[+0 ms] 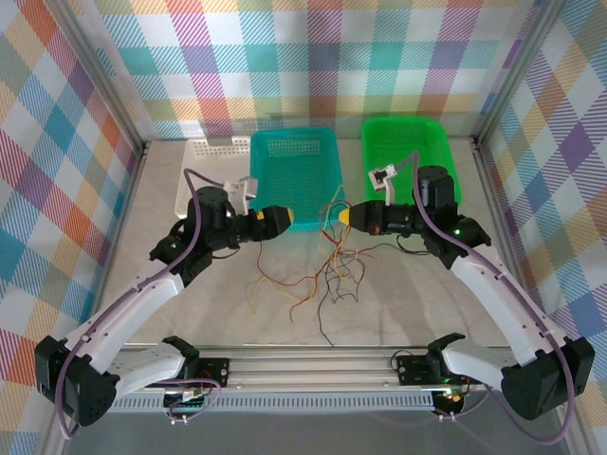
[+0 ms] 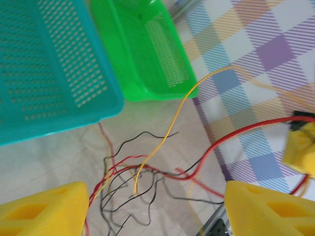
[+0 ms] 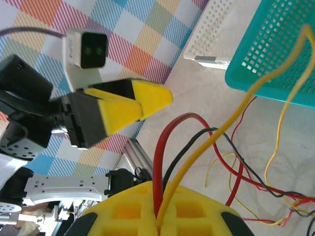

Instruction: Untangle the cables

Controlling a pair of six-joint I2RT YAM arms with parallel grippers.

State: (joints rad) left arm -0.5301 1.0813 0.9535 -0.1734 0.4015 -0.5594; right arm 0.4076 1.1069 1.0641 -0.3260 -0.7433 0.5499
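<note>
Two pincers face each other above the middle of the table (image 1: 398, 313), tips apart, just in front of the teal basket (image 1: 294, 171); the left pincer (image 1: 283, 219) stands spread wide, its yellow fingers (image 2: 44, 211) at the two lower corners of its own wrist view with nothing gripped between them; the right pincer (image 3: 157, 219) is pressed together, pinching several of the cables (image 1: 332, 270); a red strand (image 3: 158, 162), a black strand (image 3: 197, 136) and a yellow strand (image 3: 236, 112) all come out of the seam between its fingers.

Most of the cables lie as a loose tangle on the table, in front of the teal basket and between the two arms, with thin ends trailing toward the near edge; from that heap a few strands rise to the right pincer. Seen from the left wrist, the red strand climbs off the pile to the right pincer at the right edge; the yellow strand arcs up across the checked wall (image 2: 256, 59); black ones lie curled on the table surface below the open fingers.

At the far side a green basket (image 1: 408, 156) sits to the right of the teal one, near it but apart; a white basket (image 1: 213, 166) sits just beside the teal one on its left.
</note>
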